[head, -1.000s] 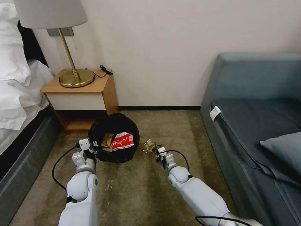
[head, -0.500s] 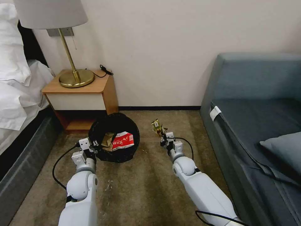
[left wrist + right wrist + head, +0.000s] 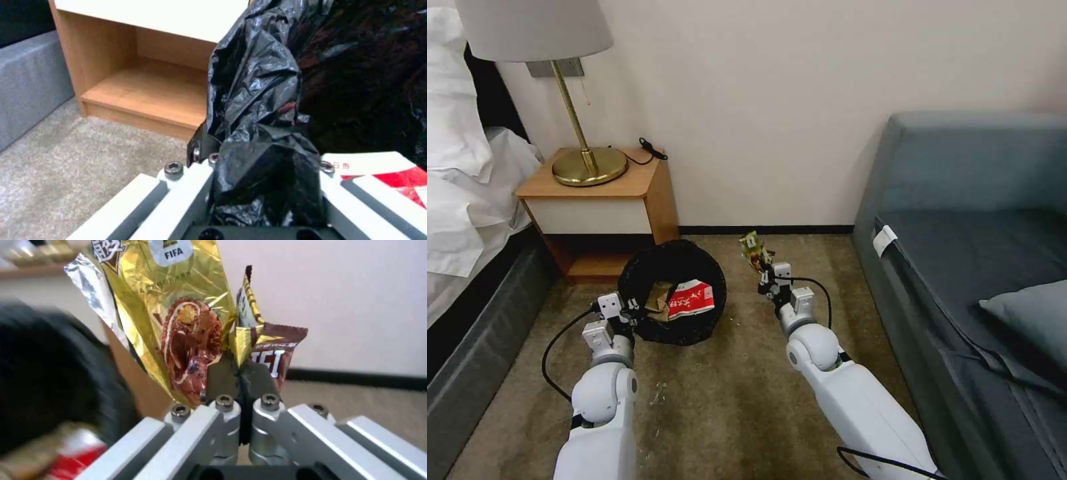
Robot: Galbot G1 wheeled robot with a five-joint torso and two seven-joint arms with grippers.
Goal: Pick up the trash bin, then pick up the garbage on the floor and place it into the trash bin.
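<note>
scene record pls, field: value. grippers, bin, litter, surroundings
left gripper: shut on the rim of the trash bin, pinching its black liner
right gripper: shut on the gold-brown wrapper, held up off the carpet, right of the bin
bin contents: red-and-white packet, tan paper wad
wrapper status: not yet in the bin
surroundings: nightstand with lamp behind the bin, sofa on the right

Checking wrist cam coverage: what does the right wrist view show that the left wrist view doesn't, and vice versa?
Right wrist view alone: the gold-brown wrapper pinched upright in the right hand, with wall and baseboard behind. Left wrist view alone: the left hand clamped on the bin's black bag liner, plus the nightstand's open shelf. Both: the dark trash bin, the red-and-white packet inside it, and carpet.
</note>
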